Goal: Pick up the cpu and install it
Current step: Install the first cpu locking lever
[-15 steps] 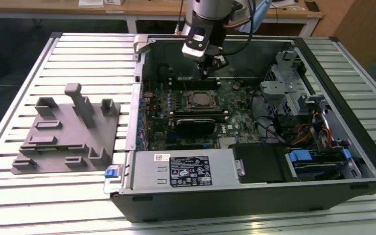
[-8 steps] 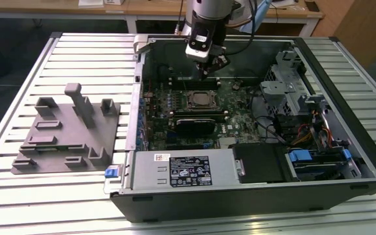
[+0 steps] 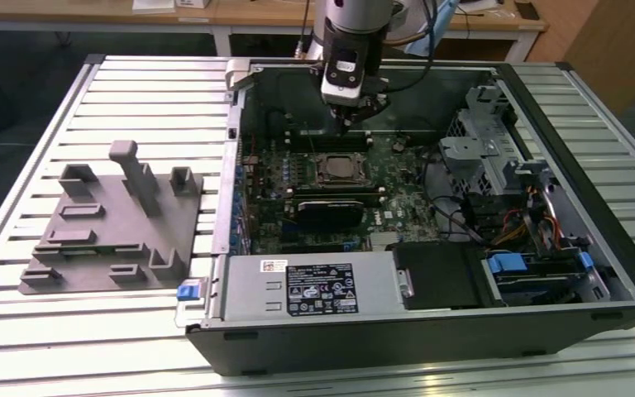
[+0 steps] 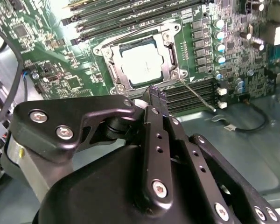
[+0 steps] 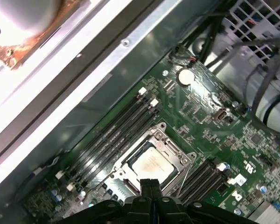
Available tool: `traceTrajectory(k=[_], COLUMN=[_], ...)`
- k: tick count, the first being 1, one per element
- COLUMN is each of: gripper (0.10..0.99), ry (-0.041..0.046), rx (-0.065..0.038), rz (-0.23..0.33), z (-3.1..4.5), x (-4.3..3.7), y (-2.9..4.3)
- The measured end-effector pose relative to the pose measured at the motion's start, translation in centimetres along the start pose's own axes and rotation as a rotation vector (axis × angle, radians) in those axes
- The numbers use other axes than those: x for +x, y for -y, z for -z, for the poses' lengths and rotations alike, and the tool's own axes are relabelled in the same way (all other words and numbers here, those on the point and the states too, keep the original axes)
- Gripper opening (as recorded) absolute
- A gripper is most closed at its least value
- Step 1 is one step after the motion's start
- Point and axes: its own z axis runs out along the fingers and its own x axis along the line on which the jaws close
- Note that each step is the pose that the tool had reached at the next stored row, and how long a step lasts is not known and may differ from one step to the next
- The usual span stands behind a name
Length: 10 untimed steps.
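The cpu [image 4: 141, 65] is a small silvery square lying flat inside the metal-bordered socket frame [image 4: 113, 76] on the green motherboard. It also appears as the cpu [image 5: 151, 163] in the first wrist view and as the cpu [image 3: 340, 168] in the exterior view. My gripper [image 3: 346, 124] hangs inside the open computer case, above and just behind the socket. Its black fingertips [image 4: 155, 94] are pressed together with nothing between them. In the first wrist view the gripper [image 5: 150, 184] is apart from the chip.
A grey plastic tray [image 3: 108, 223] lies on the slatted table at the exterior view's left. Inside the case are memory slots [image 4: 130, 14], a black fan block [image 3: 329, 213], a power supply [image 3: 307, 285] and drive cages with cables [image 3: 516, 190]. A thin wire lever [image 4: 198, 95] lies beside the socket.
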Motion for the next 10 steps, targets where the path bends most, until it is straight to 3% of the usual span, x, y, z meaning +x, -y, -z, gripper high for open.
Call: traceTrajectory(k=[10], gripper=[0.106], ry=[-0.0067], rx=[0.004], rz=[0.17], z=[-0.05], x=[0.0], y=[0.0])
